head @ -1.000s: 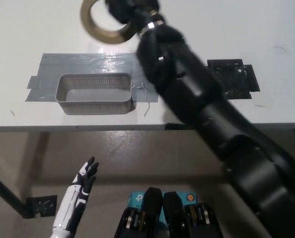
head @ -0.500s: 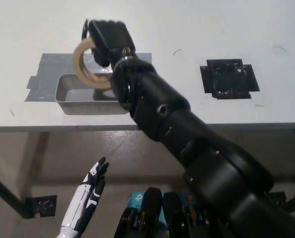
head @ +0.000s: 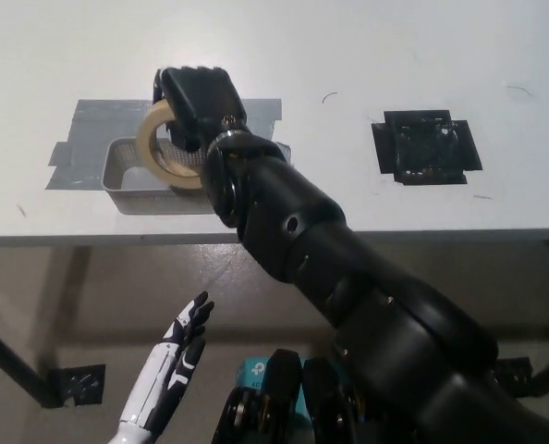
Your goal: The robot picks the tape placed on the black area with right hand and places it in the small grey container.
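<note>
One tape (head: 166, 148) | right hand (head: 196, 97) fingers clasp it | one container (head: 131, 180) | left hand (head: 177, 356) fingers spread

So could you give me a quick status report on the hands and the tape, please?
Right hand shut on tape, hanging over small grey container. Left hand open, resting low below table edge. Black area bare. Nothing blocking the drop.

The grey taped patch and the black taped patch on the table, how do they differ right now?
The grey taped patch sits at the table's left and carries the small grey container; the black taped patch sits at the right and is bare. The right hand holds the tape over the grey one, not over the black one. The grey one looks wider. Both lie flat on the white table.
</note>
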